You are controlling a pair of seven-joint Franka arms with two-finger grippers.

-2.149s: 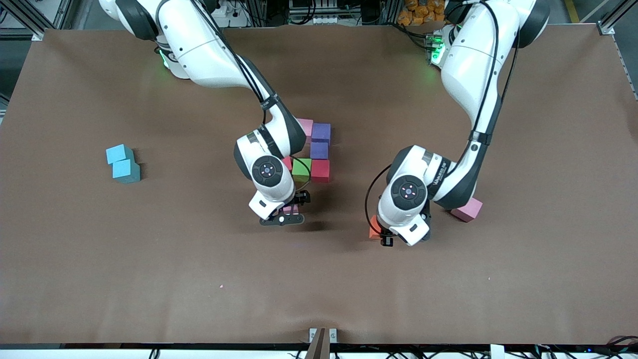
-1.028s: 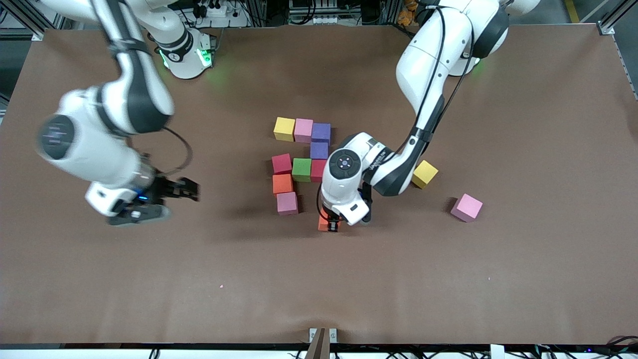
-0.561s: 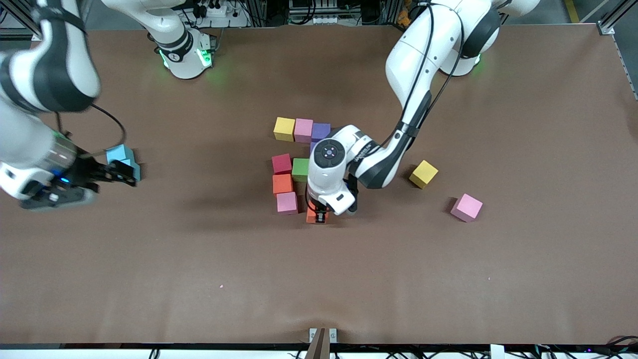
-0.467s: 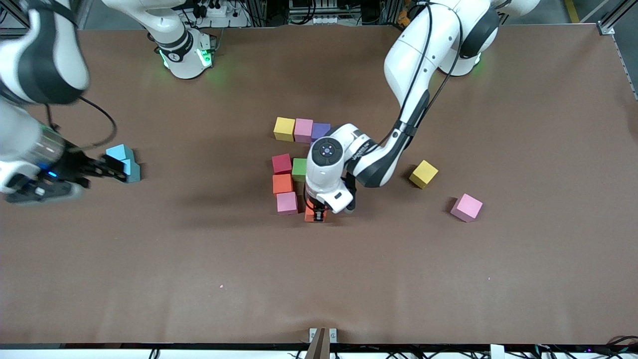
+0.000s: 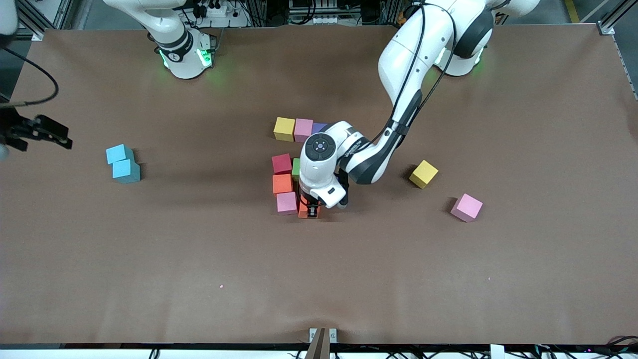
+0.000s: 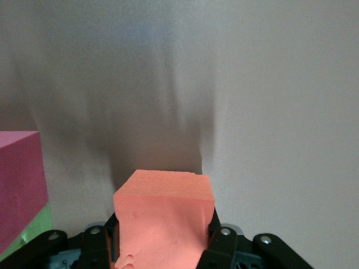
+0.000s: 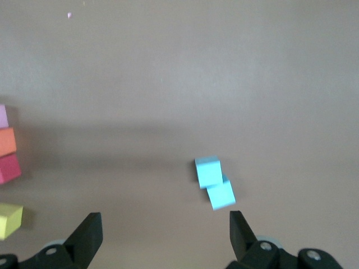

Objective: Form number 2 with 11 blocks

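My left gripper (image 5: pixel 310 210) is shut on an orange block (image 5: pixel 302 210), low over the table right beside a pink block (image 5: pixel 287 203). That pink block is the nearest one to the front camera in the partly built number 2. Also in the figure are an orange block (image 5: pixel 282 183), a red block (image 5: pixel 281 163), a green block (image 5: pixel 295 168), a yellow block (image 5: pixel 284 128), a pink block (image 5: pixel 303 129) and a purple block (image 5: pixel 319 126); the arm partly hides the figure. In the left wrist view the orange block (image 6: pixel 164 216) sits between the fingers, with a pink block (image 6: pixel 19 179) beside it. My right gripper (image 5: pixel 57 135) is open over the right arm's end of the table.
A loose yellow block (image 5: pixel 423 174) and a loose pink block (image 5: pixel 466 207) lie toward the left arm's end. Two cyan cubes (image 5: pixel 122 163) touch each other toward the right arm's end and also show in the right wrist view as cyan cubes (image 7: pixel 214 180).
The left gripper has carried the orange block over to the pink block at the figure's near end. The right arm has swung away past the cyan cubes to the table's edge.
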